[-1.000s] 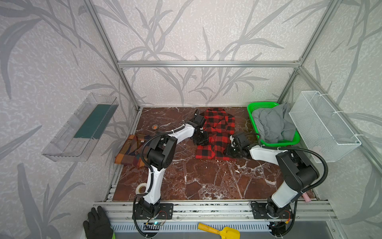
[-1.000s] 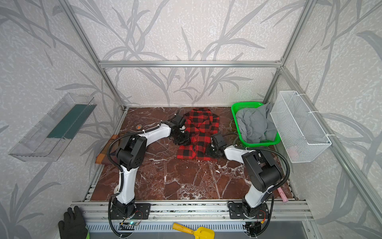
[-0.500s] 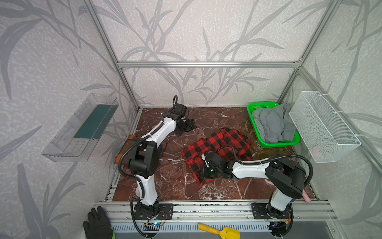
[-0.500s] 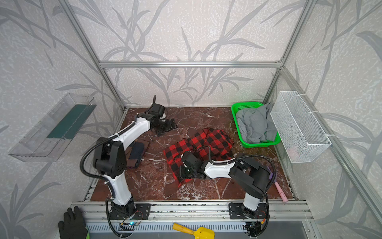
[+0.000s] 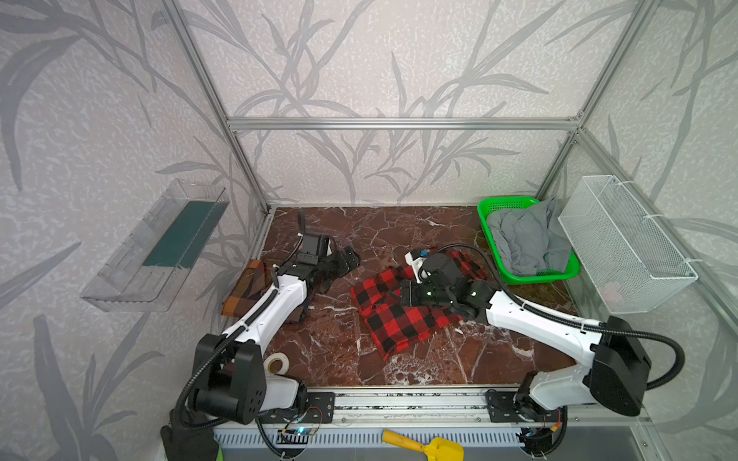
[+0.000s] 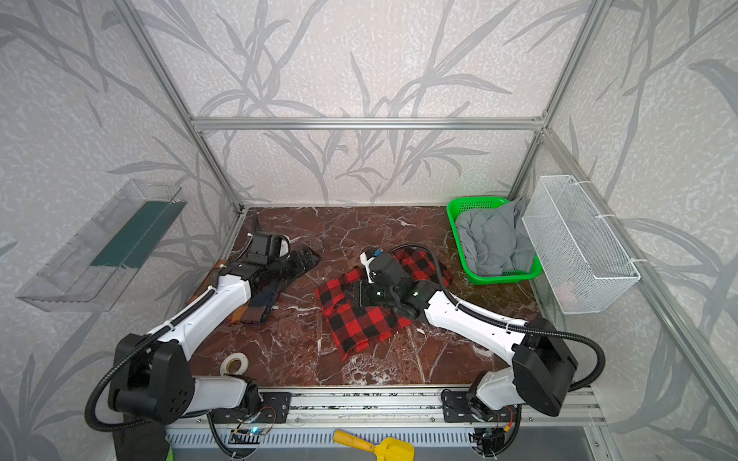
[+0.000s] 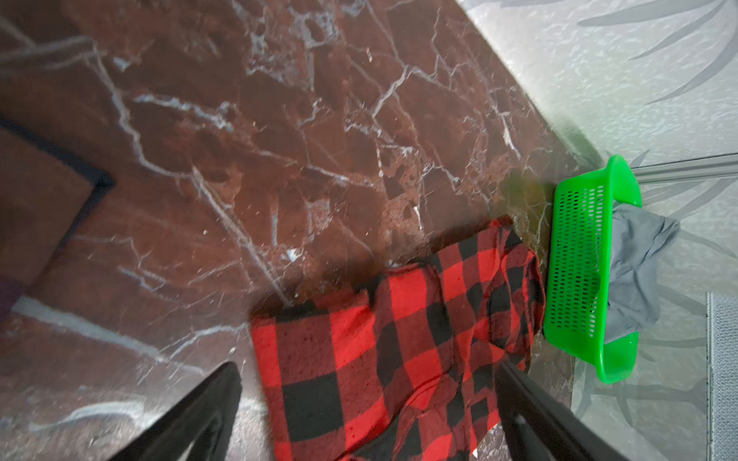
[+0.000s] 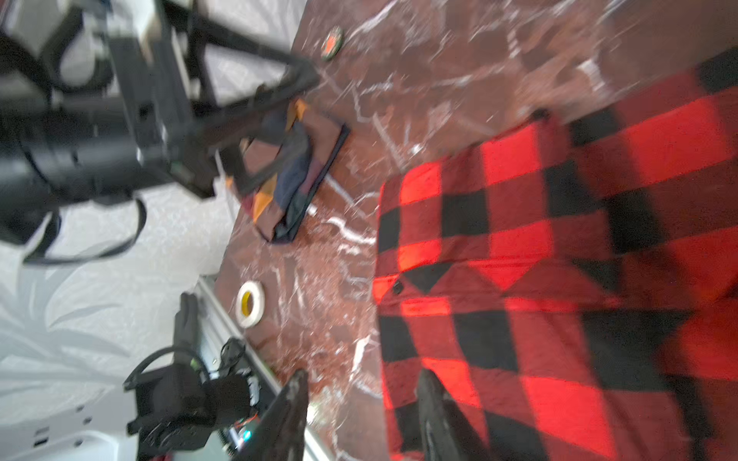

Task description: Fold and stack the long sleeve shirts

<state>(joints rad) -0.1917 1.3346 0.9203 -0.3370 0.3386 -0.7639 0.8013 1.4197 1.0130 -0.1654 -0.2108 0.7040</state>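
Note:
The red-and-black check shirt (image 5: 399,319) (image 6: 359,325) lies loosely folded and rumpled at mid-table in both top views. My right gripper (image 5: 402,296) (image 8: 363,399) hovers low over its left part, jaws apart, one finger over the cloth's edge (image 8: 435,407), bare marble between them. The brown, orange and navy plaid shirt (image 5: 247,285) (image 8: 295,171) lies folded by the left edge, partly under my left arm. My left gripper (image 5: 345,261) (image 7: 367,399) stands wide open and empty between the two shirts, facing the red one (image 7: 399,339).
A green basket (image 5: 489,235) (image 7: 579,271) holding grey cloth (image 5: 523,239) sits at back right, just clear of the red shirt. A white wire basket (image 5: 623,243) hangs on the right wall. A tape roll (image 5: 277,363) lies front left.
The red shirt came from the back of the table to the middle and folded over. My left gripper let it go, opened wide and drew left. My right gripper's jaws have parted.

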